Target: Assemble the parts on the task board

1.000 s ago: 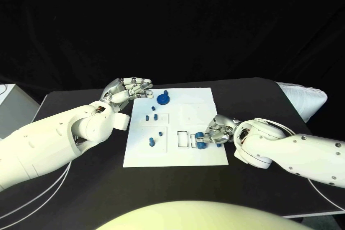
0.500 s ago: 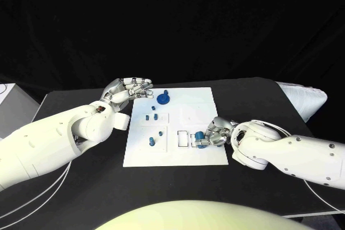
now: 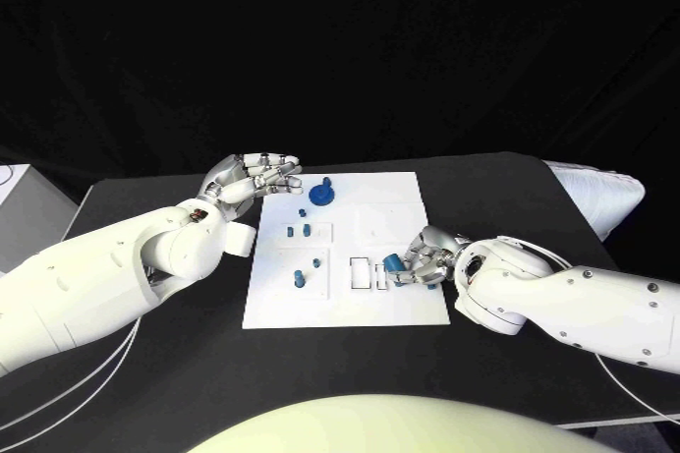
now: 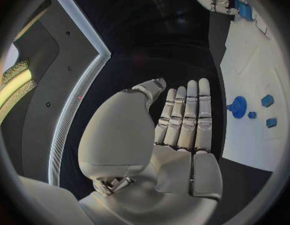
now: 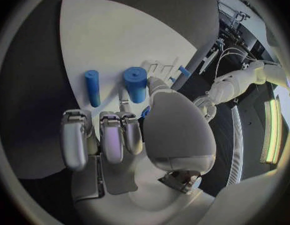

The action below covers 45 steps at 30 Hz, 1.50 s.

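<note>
- While the right hand (image 3: 421,257) rests over the right edge of the task board (image 3: 390,193), it pinches a short blue cylinder (image 5: 135,84) between thumb and fingers (other fingers curled in, right wrist view).
- A thinner blue peg (image 5: 92,87) stands upright on the board just beside that cylinder, apart from it.
- Left hand (image 3: 253,179) hovers at the board's far left corner, holding nothing; fingers straight, side by side, thumb apart.
- Round blue part (image 3: 324,192) sits on the board near the left hand; smaller blue pieces (image 3: 301,277) stand mid-board.

task board (image 3: 347,291) mid-table (image 3: 170,355), parts (image 3: 299,277) on it
</note>
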Available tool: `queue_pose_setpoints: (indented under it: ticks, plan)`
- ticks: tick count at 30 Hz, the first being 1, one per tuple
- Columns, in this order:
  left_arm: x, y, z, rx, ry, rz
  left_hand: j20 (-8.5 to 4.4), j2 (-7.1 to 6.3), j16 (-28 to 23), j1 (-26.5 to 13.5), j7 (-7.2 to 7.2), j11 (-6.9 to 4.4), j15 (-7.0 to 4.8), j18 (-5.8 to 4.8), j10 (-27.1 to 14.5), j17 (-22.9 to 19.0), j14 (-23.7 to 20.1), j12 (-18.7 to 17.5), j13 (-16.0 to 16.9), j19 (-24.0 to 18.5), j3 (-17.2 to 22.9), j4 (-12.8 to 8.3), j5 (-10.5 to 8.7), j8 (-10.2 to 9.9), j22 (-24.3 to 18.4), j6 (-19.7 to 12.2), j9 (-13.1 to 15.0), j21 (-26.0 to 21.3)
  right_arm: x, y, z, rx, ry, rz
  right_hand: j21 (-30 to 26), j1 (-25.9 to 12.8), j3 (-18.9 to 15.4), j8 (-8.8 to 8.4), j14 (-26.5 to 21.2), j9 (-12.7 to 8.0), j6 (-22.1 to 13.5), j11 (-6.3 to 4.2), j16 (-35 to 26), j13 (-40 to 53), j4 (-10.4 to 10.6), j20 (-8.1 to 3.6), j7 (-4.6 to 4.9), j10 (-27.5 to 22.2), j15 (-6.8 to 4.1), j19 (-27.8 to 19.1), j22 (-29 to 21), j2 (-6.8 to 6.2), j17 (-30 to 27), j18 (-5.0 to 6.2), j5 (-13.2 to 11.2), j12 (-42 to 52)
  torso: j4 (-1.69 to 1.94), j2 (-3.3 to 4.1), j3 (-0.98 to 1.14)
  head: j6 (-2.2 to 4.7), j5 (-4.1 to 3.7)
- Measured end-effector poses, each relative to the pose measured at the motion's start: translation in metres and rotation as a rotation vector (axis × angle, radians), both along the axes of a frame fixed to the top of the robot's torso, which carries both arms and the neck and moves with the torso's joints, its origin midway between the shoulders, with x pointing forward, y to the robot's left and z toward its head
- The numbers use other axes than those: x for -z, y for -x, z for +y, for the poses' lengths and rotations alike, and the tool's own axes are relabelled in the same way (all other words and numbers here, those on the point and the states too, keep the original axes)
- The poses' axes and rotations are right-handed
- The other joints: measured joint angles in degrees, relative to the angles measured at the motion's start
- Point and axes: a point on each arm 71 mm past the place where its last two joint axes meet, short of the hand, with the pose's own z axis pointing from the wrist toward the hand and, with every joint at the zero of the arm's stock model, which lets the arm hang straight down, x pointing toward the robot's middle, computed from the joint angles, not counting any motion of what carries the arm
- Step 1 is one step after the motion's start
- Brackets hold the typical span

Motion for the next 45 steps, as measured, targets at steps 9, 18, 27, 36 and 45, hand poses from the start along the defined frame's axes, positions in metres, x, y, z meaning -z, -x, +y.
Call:
queue_pose_setpoints:
  ticks: [9, 18, 27, 36, 45]
  plan:
    - [0.000, 0.000, 0.000, 0.000, -0.001, 0.001, 0.00, 0.00, -0.2, 0.0, 0.00, 0.00, 0.00, 0.00, 0.0, 0.1, 0.0, 0.0, 0.0, 0.0, 0.0, 0.0, 0.00, 0.0, -0.1, 0.0, -0.1, 0.0, -0.009, 0.002, -0.009, 0.093, -0.090, 0.030, 0.5, 1.4, 0.8, 0.00, -0.2, -0.1, 0.2, -0.31, 0.0, 0.0, 0.6, -0.19, 0.23, -0.1, -0.22, 0.0, 0.0, -1.46, 0.0, 0.00, 4.2, 0.0, 0.00, -0.01, -0.03, 0.16, -0.03]
    - [0.000, 0.000, 0.000, 0.001, -0.001, 0.002, 0.00, 0.00, -0.2, 0.0, 0.00, 0.00, 0.00, 0.00, 0.0, 0.0, 0.0, 0.0, 0.0, 0.0, 0.0, 0.0, 0.00, 0.0, 0.0, 0.0, -0.1, 0.0, -0.031, 0.000, -0.005, 0.132, -0.168, 0.032, 0.5, -0.2, 5.4, 0.01, -0.2, -0.1, 0.2, -0.30, 0.0, 0.0, 0.9, -0.19, 0.23, -0.1, -0.21, 0.0, 0.0, -3.06, 0.0, 0.00, 4.6, 0.0, -0.01, -0.04, -0.07, 0.26, 0.02]
    - [0.000, 0.000, 0.000, 0.002, -0.002, 0.003, 0.00, 0.00, -0.2, 0.0, 0.00, 0.00, 0.00, 0.00, 0.0, 0.0, 0.0, 0.0, 0.0, 0.0, 0.0, 0.0, 0.00, 0.0, 0.0, 0.0, -0.1, 0.0, -0.033, -0.001, 0.014, 0.116, -0.200, 0.056, 0.5, -2.0, 8.5, 0.01, -0.2, -0.1, 0.4, -0.29, 0.0, 0.0, 0.8, -0.19, 0.43, -0.1, -0.20, 0.0, 0.0, -4.42, 0.0, 0.01, 2.5, 0.0, 0.01, -0.02, -0.07, 0.35, 0.00]
    - [0.001, 0.000, -0.001, 0.004, -0.002, 0.005, 0.00, 0.00, -0.2, 0.0, 0.00, 0.00, 0.00, 0.00, 0.0, 0.1, 0.0, 0.0, 0.0, 0.0, 0.0, 0.0, 0.00, 0.0, -0.1, 0.0, -0.1, 0.0, -0.024, -0.006, 0.030, 0.086, -0.183, 0.087, 0.5, -5.9, 12.2, 0.52, -0.2, -0.1, 0.4, -0.29, 0.0, 0.0, -2.5, -0.18, 0.44, -0.1, -0.20, 0.0, 0.0, -4.16, 0.0, 0.00, -3.7, 0.0, 0.01, 0.00, -0.11, 0.23, 0.21]
    - [0.001, 0.000, -0.001, 0.006, -0.002, 0.006, 0.00, 0.00, -0.2, 0.0, 0.00, 0.00, 0.00, 0.00, 0.0, 0.1, 0.0, 0.0, 0.0, 0.0, 0.0, 0.0, 0.00, 0.0, -0.1, 0.0, -0.1, 0.0, -0.018, -0.006, 0.041, 0.040, -0.160, 0.119, 0.2, -6.9, 12.4, 0.86, -0.2, 0.0, 0.4, -0.29, 0.0, 0.0, -2.7, -0.18, 0.43, -0.1, -0.20, 0.0, 0.0, -3.85, 0.0, 0.01, -5.0, 0.0, 0.01, 0.05, -0.08, 0.11, 0.31]
